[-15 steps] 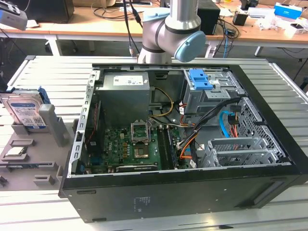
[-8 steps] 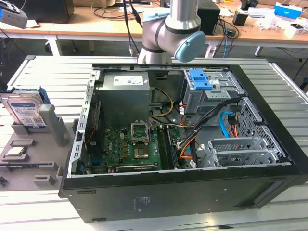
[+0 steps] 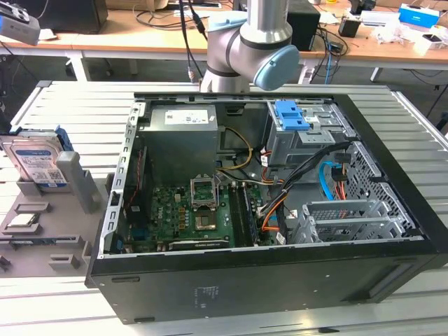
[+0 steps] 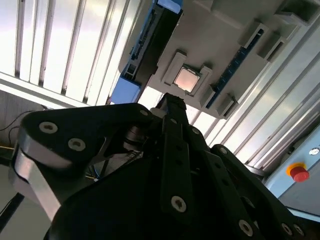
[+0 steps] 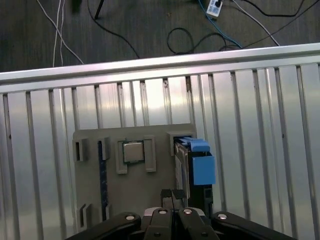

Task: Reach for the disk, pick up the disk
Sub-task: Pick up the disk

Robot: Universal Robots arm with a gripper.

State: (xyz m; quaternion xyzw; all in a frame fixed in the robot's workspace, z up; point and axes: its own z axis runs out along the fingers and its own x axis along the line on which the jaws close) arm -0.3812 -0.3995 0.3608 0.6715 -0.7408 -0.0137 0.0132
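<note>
My end effector [image 5: 172, 196], closed and empty, hangs near the disk [image 5: 190, 165] standing on edge at the edge of the grey holder [image 5: 135, 185]; likely heavy, rigid, shock-sensitive, best pinched across its flat faces.

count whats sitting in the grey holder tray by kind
rectangular silver-grey metal disk in a bright blue plastic bracket: 1
small flat square silver chip: 1
long narrow blue strip: 1
total: 3

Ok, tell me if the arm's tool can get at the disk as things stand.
Probably yes. The tool hangs above the grey holder, close to the disk, which stands on edge with its top exposed. Nothing lies between them.
</note>
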